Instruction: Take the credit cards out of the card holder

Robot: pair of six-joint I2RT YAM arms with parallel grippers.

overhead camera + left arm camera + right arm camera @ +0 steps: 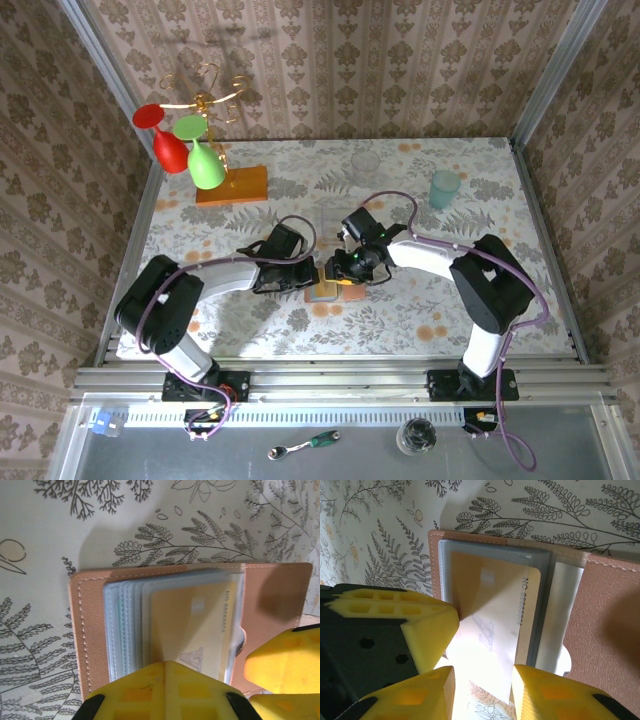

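left gripper [165, 666], shut, pins the holder [90, 630]; right gripper [481, 672], part-open astride the tan card [490, 600], must pinch and draw it out.

Bright light, soft shadows; glare washes out the credit card [492, 605].

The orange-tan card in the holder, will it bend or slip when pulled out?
Probably stiff: the orange-tan card lies flat with straight edges. Likely slippery: its face shines. It may drag, tucked in a clear sleeve of the card holder.

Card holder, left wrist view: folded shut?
No, the card holder lies open, an orange-tan card showing in its clear sleeves.
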